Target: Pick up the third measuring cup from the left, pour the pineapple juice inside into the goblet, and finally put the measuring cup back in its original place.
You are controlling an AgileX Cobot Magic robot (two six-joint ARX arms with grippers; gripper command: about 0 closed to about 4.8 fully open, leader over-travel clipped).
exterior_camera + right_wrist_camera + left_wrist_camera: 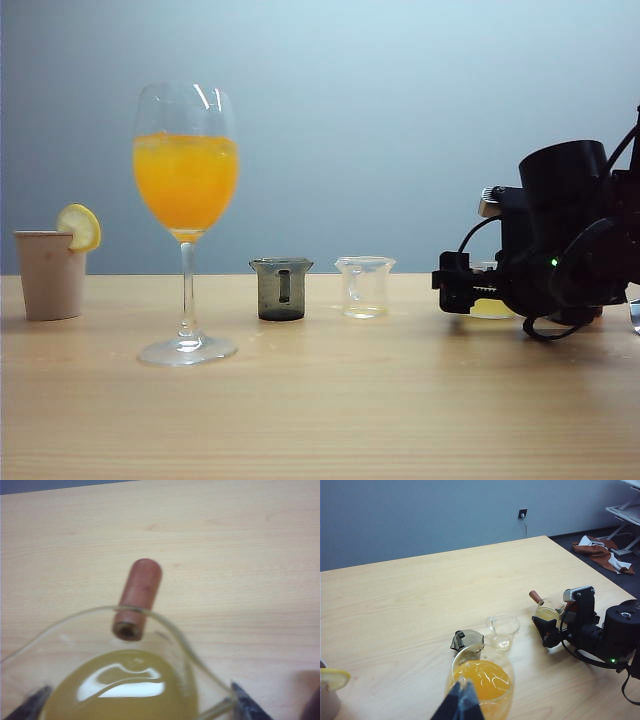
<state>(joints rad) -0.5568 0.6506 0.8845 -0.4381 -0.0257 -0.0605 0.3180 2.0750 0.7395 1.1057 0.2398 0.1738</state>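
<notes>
Measuring cup three, the clear one with the reddish-brown stub handle, sits on the tabletop at the right end of the cup row, right of the dark cup and the plain clear cup. Pineapple juice fills it partway, pale yellow. Right gripper is low at the table with fingers spread wide, one tip each side of the cup wall; not clamped yet, contact unclear from this blurred close-up.

Handling guess: small, light, rigid, thin-walled, probably slick on smooth sides. Liquid sloshes, so keep it level until over the goblet. Best hold looks like across the body, pads on opposite walls, handle and pour lip left free. Squeeze gently; wall may be brittle.

Goblet stands well left of the cups, already holding orange drink, tall and tippy on its stem. Beige cup with lemon slice at far left.

Views: exterior hides the cup almost wholly behind the right arm, only a yellow sliver shows. Left wrist view shows the handle pointing away from the gripper and the cup's place against the row. Right wrist view alone shows juice level and finger straddle. Left gripper hangs above the goblet, its dark tips seemingly together.
</notes>
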